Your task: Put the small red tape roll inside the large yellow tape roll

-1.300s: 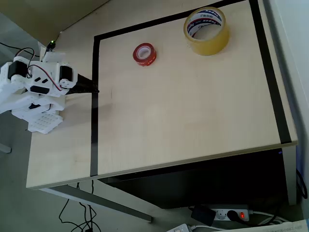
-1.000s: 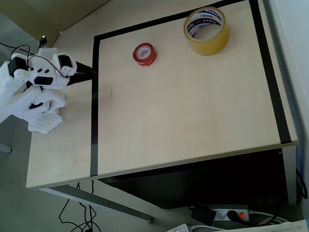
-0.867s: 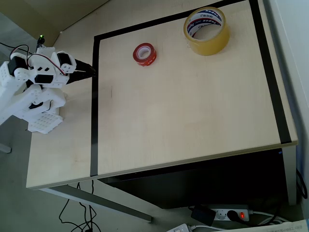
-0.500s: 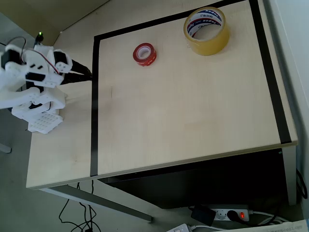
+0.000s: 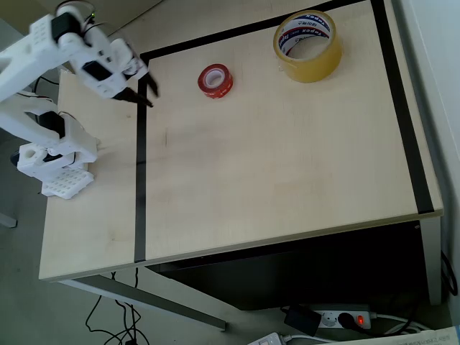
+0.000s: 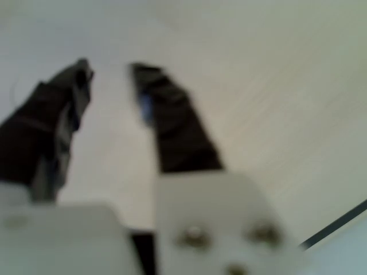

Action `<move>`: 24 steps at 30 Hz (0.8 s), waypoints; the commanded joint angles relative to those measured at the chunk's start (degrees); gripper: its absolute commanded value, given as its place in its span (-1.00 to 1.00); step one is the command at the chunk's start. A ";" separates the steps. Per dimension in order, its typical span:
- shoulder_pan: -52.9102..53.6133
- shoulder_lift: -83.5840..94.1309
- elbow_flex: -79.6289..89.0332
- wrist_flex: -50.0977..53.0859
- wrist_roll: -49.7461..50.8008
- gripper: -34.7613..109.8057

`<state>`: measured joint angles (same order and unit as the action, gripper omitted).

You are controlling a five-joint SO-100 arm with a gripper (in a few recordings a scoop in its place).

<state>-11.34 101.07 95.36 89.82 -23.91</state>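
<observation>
The small red tape roll (image 5: 215,80) lies flat on the pale wooden table, inside the black-taped rectangle, toward the far left. The large yellow tape roll (image 5: 307,45) stands to its right near the far edge, its printed white core facing up. My white arm hovers at the table's far left corner, and the gripper (image 5: 149,92) with its black fingers is open, a hand's width left of the red roll and holding nothing. The blurred wrist view shows my gripper (image 6: 109,66) with both dark fingers parted over bare wood.
Black tape (image 5: 140,180) outlines a rectangle on the table (image 5: 273,172). The arm's white base (image 5: 54,162) sits at the left edge. The table's front edge drops to a power strip (image 5: 338,318) and cables on the floor.
The arm has lifted and swung toward the far side and to the right, bringing the gripper over the black line nearer the red roll. The fingers have parted. Both rolls stay still.
</observation>
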 commanded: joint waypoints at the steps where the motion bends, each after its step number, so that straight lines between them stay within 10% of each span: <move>1: -3.34 -5.27 -11.07 3.87 -4.22 -0.23; 24: -9.49 -18.11 -2.46 -9.93 -4.92 -0.15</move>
<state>-20.83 81.83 92.46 81.91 -26.63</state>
